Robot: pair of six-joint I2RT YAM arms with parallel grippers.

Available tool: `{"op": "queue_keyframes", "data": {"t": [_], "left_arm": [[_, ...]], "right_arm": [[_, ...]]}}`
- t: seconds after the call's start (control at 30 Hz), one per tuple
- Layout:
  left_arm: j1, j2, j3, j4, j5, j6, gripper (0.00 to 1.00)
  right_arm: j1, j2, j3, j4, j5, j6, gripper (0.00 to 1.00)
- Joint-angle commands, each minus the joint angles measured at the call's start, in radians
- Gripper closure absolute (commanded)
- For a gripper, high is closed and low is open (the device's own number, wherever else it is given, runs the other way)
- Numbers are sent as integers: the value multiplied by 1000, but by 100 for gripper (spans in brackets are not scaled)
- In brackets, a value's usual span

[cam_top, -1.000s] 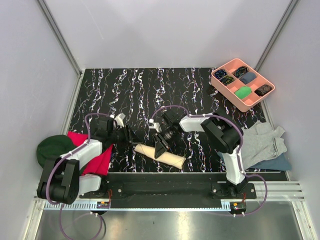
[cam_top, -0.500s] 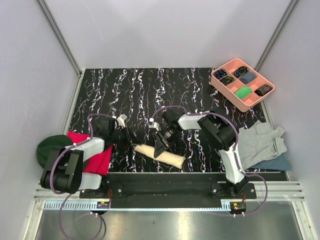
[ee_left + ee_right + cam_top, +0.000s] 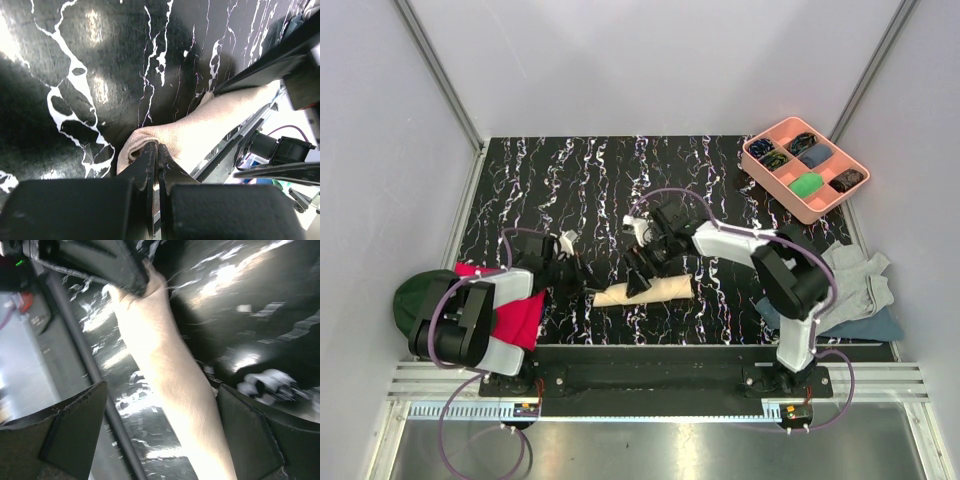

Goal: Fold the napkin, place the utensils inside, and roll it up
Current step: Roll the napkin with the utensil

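The napkin [image 3: 650, 291] lies as a beige roll on the black marbled table, close to the near edge and almost level across the top view. My left gripper [image 3: 586, 283] is shut on the roll's left end; the left wrist view shows the cloth [image 3: 220, 117] pinched between the two fingers [image 3: 150, 160]. My right gripper [image 3: 641, 276] hangs open over the middle of the roll. In the right wrist view the napkin [image 3: 165, 370] runs between the spread fingers [image 3: 75, 430] without touching them. The utensils are hidden.
A pink compartment tray [image 3: 766, 171] with small items stands at the back right. A green hat [image 3: 420, 295] and a red cloth [image 3: 520, 318] lie at the left. Grey [image 3: 845, 285] and blue [image 3: 872, 328] cloths lie at the right. The base rail [image 3: 650, 365] runs just before the roll.
My left gripper has shut on the roll's left end. My right gripper has opened wide and lifted off. The roll has swung from slanted to nearly level.
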Motion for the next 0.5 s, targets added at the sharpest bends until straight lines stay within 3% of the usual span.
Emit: {"op": "queue_keyframes", "data": {"t": [0.0, 0.17, 0.3, 0.47], "left_arm": [[-2, 32, 47, -17, 22, 23, 100], [0, 90, 114, -64, 25, 44, 100], [3, 141, 171, -94, 34, 62, 100], [4, 188, 242, -140, 45, 79, 100]], "right_arm": [[-9, -176, -89, 137, 246, -49, 0], [48, -255, -157, 177, 352, -130, 0], [160, -272, -185, 178, 554, -232, 0], [209, -247, -186, 180, 607, -287, 0]]}}
